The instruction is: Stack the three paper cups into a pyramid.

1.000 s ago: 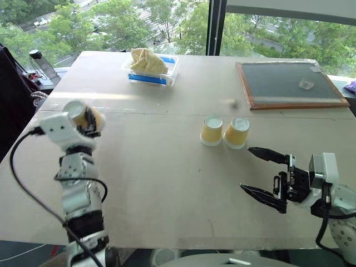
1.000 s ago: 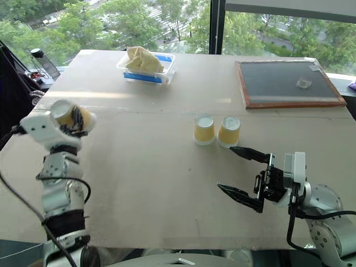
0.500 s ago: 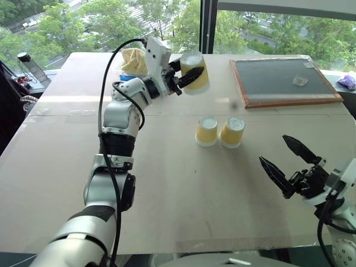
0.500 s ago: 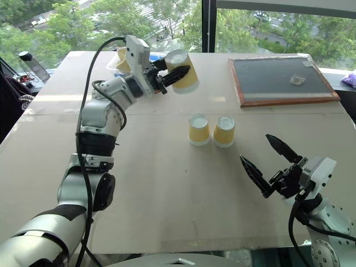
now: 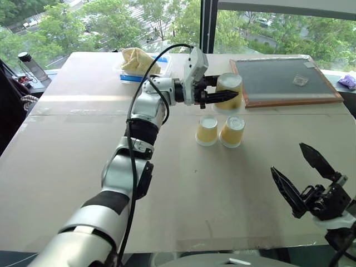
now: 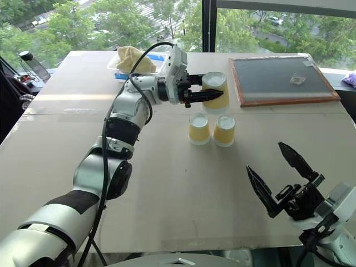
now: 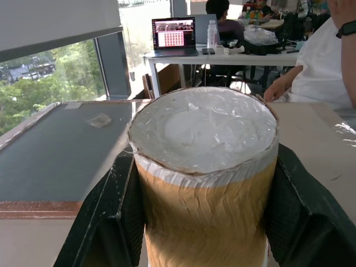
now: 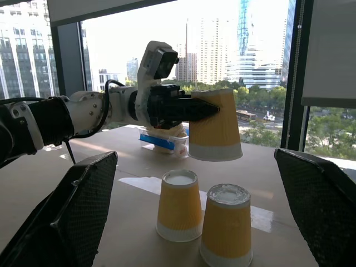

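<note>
The left gripper (image 5: 221, 98) is clenched on one paper cup (image 5: 229, 90), held upside down in the air with its white base up, above and just behind the two cups on the table (image 5: 167, 183). Its black fingers (image 7: 105, 217) press the ribbed yellow-tan sides from both flanks.

The two standing cups are inverted near the middle of the table, slightly toward its right half: the left standing cup (image 5: 207, 131) and the right standing cup (image 5: 232, 132) are side by side, touching or nearly so near their rims. The right one stands upright.

The right gripper (image 5: 307, 178) hovers low over the near right corner of the table, its fingers spread wide and grasping nothing, well apart from the cups.

A framed dark board (image 5: 283, 80) lies along the far right edge, close behind the held cup. A clear tub (image 5: 139, 69) with a blue label sits near the far edge, left of centre, with something crumpled and tan inside. A dark bottle (image 5: 30, 65) stands beyond the far left corner.

The near left half of the table is bare, as is the strip between the standing cups and the near edge.
</note>
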Robot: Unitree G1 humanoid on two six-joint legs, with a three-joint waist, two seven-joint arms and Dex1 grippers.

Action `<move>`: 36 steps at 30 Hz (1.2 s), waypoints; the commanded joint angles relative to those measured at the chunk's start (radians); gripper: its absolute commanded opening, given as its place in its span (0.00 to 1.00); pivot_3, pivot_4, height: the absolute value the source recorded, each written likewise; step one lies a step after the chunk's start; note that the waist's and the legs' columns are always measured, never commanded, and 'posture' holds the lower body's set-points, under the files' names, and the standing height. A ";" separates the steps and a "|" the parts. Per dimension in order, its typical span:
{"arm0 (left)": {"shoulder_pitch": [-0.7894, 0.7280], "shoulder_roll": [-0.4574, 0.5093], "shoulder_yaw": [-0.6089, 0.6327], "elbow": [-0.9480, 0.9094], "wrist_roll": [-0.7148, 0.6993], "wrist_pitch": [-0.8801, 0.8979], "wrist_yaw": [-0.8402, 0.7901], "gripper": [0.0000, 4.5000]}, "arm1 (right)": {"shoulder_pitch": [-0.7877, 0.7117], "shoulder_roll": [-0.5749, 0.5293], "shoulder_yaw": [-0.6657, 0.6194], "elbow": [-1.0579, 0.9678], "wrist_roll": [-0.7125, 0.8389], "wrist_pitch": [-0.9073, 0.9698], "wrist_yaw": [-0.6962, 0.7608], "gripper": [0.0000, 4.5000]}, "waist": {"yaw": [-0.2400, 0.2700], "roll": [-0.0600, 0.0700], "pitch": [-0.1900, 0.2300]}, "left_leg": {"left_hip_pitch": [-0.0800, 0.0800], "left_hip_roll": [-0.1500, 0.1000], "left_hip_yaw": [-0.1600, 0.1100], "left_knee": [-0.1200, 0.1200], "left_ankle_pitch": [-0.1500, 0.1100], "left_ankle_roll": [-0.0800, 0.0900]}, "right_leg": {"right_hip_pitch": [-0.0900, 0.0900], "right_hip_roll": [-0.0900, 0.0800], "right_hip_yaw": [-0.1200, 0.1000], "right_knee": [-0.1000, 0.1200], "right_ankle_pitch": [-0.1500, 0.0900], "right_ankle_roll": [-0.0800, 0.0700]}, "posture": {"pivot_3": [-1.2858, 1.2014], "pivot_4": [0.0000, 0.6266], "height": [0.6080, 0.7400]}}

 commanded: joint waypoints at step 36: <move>0.079 -0.015 0.033 -0.173 -0.010 0.043 -0.011 0.97 | 0.015 -0.023 -0.004 0.002 0.023 -0.069 0.027 1.00 | 0.002 0.000 0.000 | 0.000 0.000 0.000 0.000 0.000 0.000 | 0.000 0.000 0.000 0.001 0.000 0.000 | 0.52 0.24 1.00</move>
